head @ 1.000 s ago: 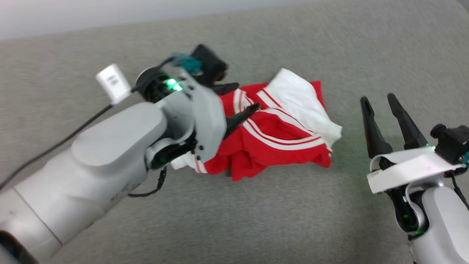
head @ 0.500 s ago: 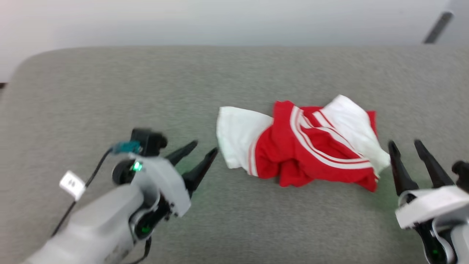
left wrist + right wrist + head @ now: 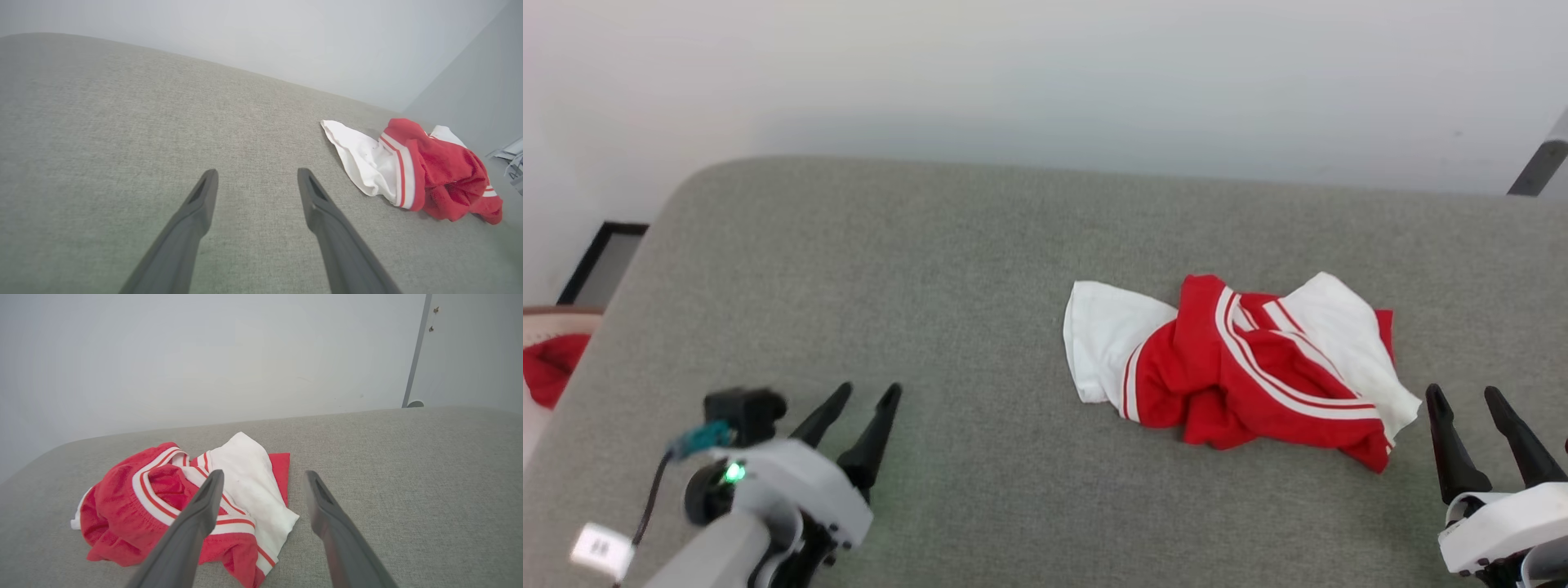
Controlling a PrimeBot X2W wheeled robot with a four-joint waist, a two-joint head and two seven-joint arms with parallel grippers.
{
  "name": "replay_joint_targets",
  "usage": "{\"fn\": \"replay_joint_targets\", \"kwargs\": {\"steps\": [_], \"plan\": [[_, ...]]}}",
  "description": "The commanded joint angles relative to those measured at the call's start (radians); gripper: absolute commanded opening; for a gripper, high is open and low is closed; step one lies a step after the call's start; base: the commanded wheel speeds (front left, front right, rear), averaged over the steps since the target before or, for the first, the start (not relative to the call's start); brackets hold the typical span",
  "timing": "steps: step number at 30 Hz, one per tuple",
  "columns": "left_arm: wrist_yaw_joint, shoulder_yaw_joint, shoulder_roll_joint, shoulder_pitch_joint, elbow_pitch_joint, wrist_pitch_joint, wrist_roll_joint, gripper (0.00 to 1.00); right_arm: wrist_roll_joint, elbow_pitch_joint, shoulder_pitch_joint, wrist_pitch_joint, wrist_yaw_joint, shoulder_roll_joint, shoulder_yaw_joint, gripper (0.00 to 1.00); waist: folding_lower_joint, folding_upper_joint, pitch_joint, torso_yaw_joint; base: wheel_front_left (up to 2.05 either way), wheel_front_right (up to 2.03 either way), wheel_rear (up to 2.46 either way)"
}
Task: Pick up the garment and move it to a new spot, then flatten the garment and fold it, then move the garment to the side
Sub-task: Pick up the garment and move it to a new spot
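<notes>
While the garment lies crumpled on the grey fabric surface, right of centre in the head view, both of the robot's claws stand released and empty on either side of it. One white sleeve of the garment spreads flat toward the left. The red body is bunched in the middle, crossed by white-and-red striped trim, and a second white sleeve is folded over its right end. The left gripper hovers well apart from the cloth at the lower left, its two dark fingers spread over bare fabric. The right gripper sits just beside the garment's right edge, fingers likewise parted and gripping nothing. A pale wall rises behind the surface, and a red object, cut off by the frame, shows past its left edge.
</notes>
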State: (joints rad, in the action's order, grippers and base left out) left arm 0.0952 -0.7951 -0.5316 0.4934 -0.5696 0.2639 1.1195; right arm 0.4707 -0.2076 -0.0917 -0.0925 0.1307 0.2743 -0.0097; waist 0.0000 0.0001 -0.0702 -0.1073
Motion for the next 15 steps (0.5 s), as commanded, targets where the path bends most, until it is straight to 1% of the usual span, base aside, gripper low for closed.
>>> {"fn": "replay_joint_targets", "kwargs": {"steps": [1, 7, 11, 15], "plan": [[-0.011, 0.028, 0.007, -0.031, 0.012, 0.0, -0.025, 1.0, -0.009, 0.005, 0.011, 0.002, 0.0, -0.003, -0.004, 1.0, 0.0, -0.0001, 0.024, 0.005, 0.0, 0.0, 0.0], [-0.08, 0.262, 0.032, -0.205, 0.136, 0.0, -0.234, 1.0, -0.017, 0.019, 0.018, 0.006, 0.0, -0.012, -0.009, 1.0, 0.0, -0.0001, 0.055, 0.033, 0.0, 0.0, 0.0], [-0.105, 0.377, 0.053, -0.296, 0.224, 0.0, -0.359, 1.0, -0.023, 0.03, 0.015, -0.001, 0.0, -0.017, -0.01, 1.0, 0.0, -0.0001, 0.073, 0.049, 0.0, 0.0, 0.0], [-0.111, 0.464, 0.079, -0.35, 0.307, 0.0, -0.463, 1.0, -0.026, 0.051, 0.001, -0.016, 0.0, -0.021, -0.015, 1.0, 0.0, -0.0001, 0.08, 0.059, 0.0, 0.0, 0.0]]}}
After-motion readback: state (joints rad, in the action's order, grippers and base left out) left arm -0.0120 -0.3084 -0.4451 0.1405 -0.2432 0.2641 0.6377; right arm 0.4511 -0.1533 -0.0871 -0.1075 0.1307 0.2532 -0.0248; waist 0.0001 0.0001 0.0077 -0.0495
